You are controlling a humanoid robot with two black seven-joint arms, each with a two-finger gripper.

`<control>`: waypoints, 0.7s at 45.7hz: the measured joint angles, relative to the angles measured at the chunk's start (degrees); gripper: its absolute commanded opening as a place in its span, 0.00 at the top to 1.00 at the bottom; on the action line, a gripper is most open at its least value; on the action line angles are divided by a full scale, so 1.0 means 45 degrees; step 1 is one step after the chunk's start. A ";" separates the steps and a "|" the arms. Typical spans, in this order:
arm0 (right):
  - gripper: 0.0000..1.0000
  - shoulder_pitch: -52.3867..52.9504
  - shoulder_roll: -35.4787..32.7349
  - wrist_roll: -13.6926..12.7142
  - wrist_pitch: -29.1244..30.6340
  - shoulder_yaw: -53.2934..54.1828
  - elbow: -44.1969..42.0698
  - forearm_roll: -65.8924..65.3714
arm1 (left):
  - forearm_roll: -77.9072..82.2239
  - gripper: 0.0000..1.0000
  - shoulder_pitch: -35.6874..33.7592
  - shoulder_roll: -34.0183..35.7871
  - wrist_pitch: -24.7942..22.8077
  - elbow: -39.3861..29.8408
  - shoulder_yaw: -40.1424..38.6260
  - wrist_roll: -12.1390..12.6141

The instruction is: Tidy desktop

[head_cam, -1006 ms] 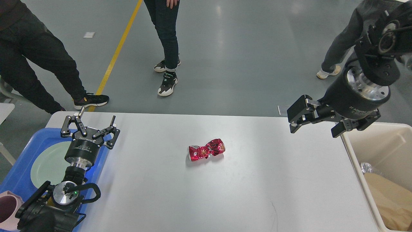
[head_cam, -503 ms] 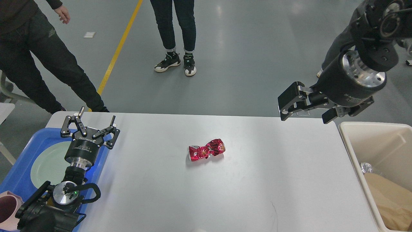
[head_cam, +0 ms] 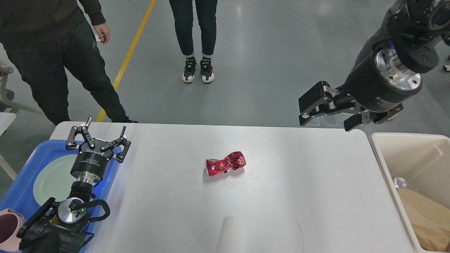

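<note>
Grey polished floor (head_cam: 267,52) runs behind the work area, with a yellow line (head_cam: 135,42) painted across it at upper left. Two people stand on it: one in dark clothes (head_cam: 59,52) at the far left, one in black-and-white sneakers (head_cam: 197,70) near top centre.

Desktop (head_cam: 281,196): large white rectangular top, rounded corners, smooth matte finish, filling the lower middle of the head view. Faint dark scuff near the front edge, right of centre. Surface otherwise plain white, with soft shadows.

One object rests on it: a crushed red can (head_cam: 225,163), lying on its side near the centre, twisted at the waist, well apart from both arms.

Left gripper (head_cam: 104,130): fingers spread, nothing between them, hovering over the desktop's left edge beside the blue tray (head_cam: 21,186). A pale green plate (head_cam: 52,179) lies in the tray; a pink cup (head_cam: 8,228) shows at the tray's near corner.

Right gripper (head_cam: 325,114): raised above the desktop's far right corner, fingers parted, holding nothing.

Cream bin (head_cam: 390,165) stands just beside the desktop's right edge; brown paper (head_cam: 425,218) and a bit of clear crumpled plastic (head_cam: 400,183) lie inside.
</note>
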 measured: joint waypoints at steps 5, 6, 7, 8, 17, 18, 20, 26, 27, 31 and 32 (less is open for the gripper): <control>0.00 0.0158 0.0046 0.0000 0.0000 0.0002 -0.0025 0.0000 | 0.0000 0.04 0.0000 0.0000 0.0000 0.0000 0.0000 0.0000; 0.00 0.0225 0.0041 0.0000 0.0000 0.0011 -0.0030 0.0000 | 0.0000 0.04 0.0000 0.0000 0.0000 0.0000 0.0000 0.0000; 0.00 0.0290 0.0029 0.0000 0.0000 0.0027 -0.0033 0.0000 | 0.0001 0.04 0.0000 0.0000 0.0000 0.0000 0.0000 0.0000; 0.00 0.0361 0.0002 0.0000 0.0000 0.0049 -0.0038 0.0000 | 0.0001 0.04 0.0000 0.0000 0.0000 0.0000 0.0000 0.0000; 0.00 0.0526 0.0081 0.0000 0.0001 0.0164 -0.0051 0.0000 | 0.0009 0.04 0.0000 0.0000 0.0000 0.0000 0.0000 0.0002; 0.00 0.0556 0.0152 0.0000 0.0001 0.0161 -0.0051 0.0000 | 0.0009 0.04 0.0000 0.0000 0.0000 0.0000 0.0000 0.0002; 0.00 0.0624 0.0311 0.0000 0.0001 0.0157 -0.0052 0.0000 | 0.0009 0.04 0.0000 0.0000 0.0000 0.0000 0.0000 0.0002; 0.00 0.0658 0.0612 0.0001 0.0001 0.0342 -0.0063 0.0000 | 0.0008 0.04 0.0000 0.0000 0.0000 0.0000 0.0000 0.0012; 0.00 0.0634 0.0586 0.0001 0.0000 0.0368 -0.0063 -0.0001 | 0.0008 0.04 0.0000 0.0000 0.0000 0.0000 0.0000 0.0012; 0.00 0.0196 0.0495 -0.0001 0.0001 0.0379 -0.0030 0.0000 | 0.0008 0.04 0.0000 0.0000 0.0000 0.0000 0.0000 0.0011; 0.00 0.0094 0.0528 -0.0001 0.0002 0.0367 -0.0028 0.0000 | 0.0007 0.04 0.0000 0.0000 0.0000 0.0000 0.0000 0.0011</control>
